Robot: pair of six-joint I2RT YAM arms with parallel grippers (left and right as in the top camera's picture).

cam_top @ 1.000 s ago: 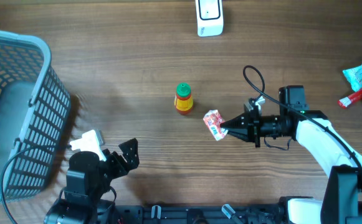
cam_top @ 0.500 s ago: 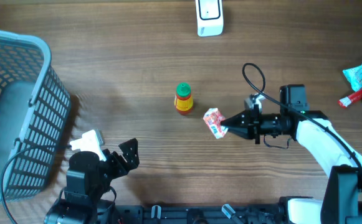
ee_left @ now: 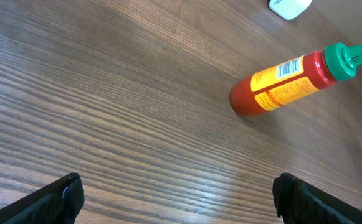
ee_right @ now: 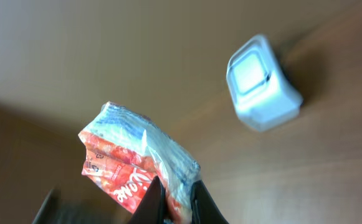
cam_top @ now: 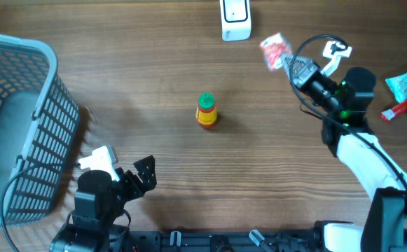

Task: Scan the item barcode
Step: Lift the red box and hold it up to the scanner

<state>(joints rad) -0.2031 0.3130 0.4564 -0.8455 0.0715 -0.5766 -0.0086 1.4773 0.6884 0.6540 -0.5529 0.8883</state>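
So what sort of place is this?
Probably a mock shop checkout on a robot bench: a white scanner, a plastic shopping basket, and a sauce bottle on the wooden table.

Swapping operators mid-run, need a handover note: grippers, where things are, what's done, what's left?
Right gripper: shut on the packet, held up just right of the scanner.
Left gripper: open, empty, low near the basket.
Bottle: upright mid-table.
Done: packet picked up, still being carried to the scanner.
Left: turn its barcode to the scanner; no barcode shows on the packet in any view, so a scan can't be confirmed.
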